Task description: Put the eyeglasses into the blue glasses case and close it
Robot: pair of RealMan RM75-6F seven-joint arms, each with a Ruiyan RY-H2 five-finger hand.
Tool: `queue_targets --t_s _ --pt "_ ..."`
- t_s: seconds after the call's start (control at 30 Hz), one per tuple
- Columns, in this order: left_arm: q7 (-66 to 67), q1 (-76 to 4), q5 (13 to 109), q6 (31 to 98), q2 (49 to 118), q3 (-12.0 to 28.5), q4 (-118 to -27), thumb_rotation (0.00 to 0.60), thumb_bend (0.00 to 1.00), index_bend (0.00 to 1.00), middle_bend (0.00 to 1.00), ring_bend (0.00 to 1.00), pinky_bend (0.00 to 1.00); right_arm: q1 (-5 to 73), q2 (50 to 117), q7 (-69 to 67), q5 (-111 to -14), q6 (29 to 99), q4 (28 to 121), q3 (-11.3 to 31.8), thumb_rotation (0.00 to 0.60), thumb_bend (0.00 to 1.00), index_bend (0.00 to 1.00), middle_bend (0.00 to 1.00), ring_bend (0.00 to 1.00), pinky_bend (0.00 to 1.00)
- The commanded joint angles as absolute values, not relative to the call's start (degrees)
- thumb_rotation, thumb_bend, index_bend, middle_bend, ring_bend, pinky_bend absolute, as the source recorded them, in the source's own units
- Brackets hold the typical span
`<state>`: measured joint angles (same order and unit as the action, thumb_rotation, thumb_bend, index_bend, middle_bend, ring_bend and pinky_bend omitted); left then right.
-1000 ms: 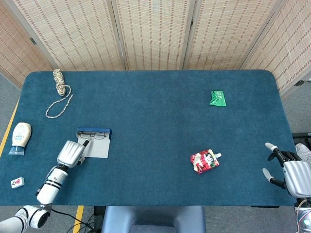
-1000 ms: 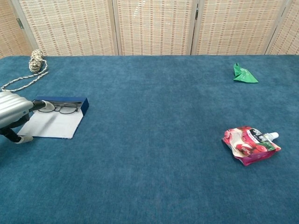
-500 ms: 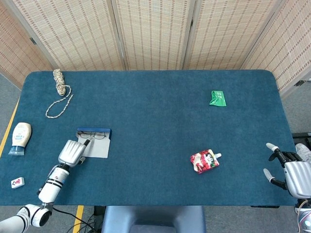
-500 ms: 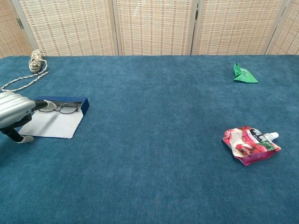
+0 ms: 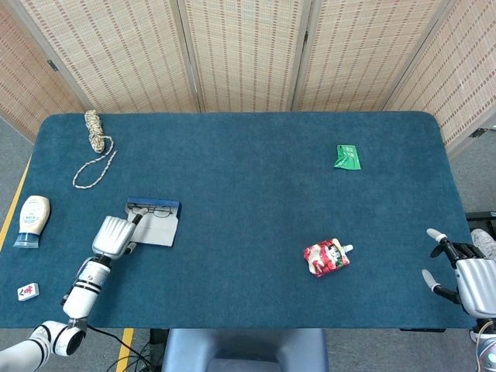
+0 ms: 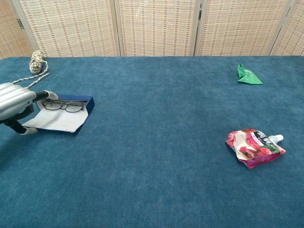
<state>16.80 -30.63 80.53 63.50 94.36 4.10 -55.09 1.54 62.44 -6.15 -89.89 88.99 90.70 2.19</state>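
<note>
a: what sits at the left edge?
b: the left hand (image 6: 16, 105), silver, fingers at the left end of the open blue case (image 6: 64, 114). the glasses (image 6: 62, 105) lie in its far part, the pale lid partly lifted on the near side.
a: and beyond that?
b: a rope (image 6: 29, 70) at the far left, a green packet (image 6: 248, 75) far right, and a red pouch (image 6: 255, 147) nearer on the right, all on the blue table (image 6: 156, 142).

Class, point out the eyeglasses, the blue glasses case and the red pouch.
eyeglasses (image 6: 62, 107), chest view, on the bridge.
blue glasses case (image 6: 56, 122), chest view, on the pale open flap.
red pouch (image 5: 325, 257), head view, on its printed front.
</note>
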Motion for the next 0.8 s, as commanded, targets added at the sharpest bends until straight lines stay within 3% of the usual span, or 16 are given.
queue_targets --t_s 0.03,0.57,0.8 --pt "16.0 -30.9 80.5 63.8 94.5 4.6 -55.0 0.6 0.26 0.2 0.92 0.93 1.0 1.6 62.4 -6.0 -89.9 88.9 90.7 2.2 0.6 0.29 0.17 0.47 0.39 0.3" --pt "6.9 -34.3 81.4 64.5 99.9 7.2 -45.9 0.6 0.27 0.45 0.93 0.93 1.0 1.8 62.5 -6.0 -89.4 88.3 90.6 2.4 0.6 0.29 0.17 0.47 0.39 0.3" --pt "5.7 -34.9 81.4 64.0 101.3 7.2 -43.6 0.6 0.37 0.57 0.94 0.94 1.0 1.8 62.6 -6.3 -89.1 88.1 90.2 2.4 0.6 0.29 0.17 0.47 0.39 0.3"
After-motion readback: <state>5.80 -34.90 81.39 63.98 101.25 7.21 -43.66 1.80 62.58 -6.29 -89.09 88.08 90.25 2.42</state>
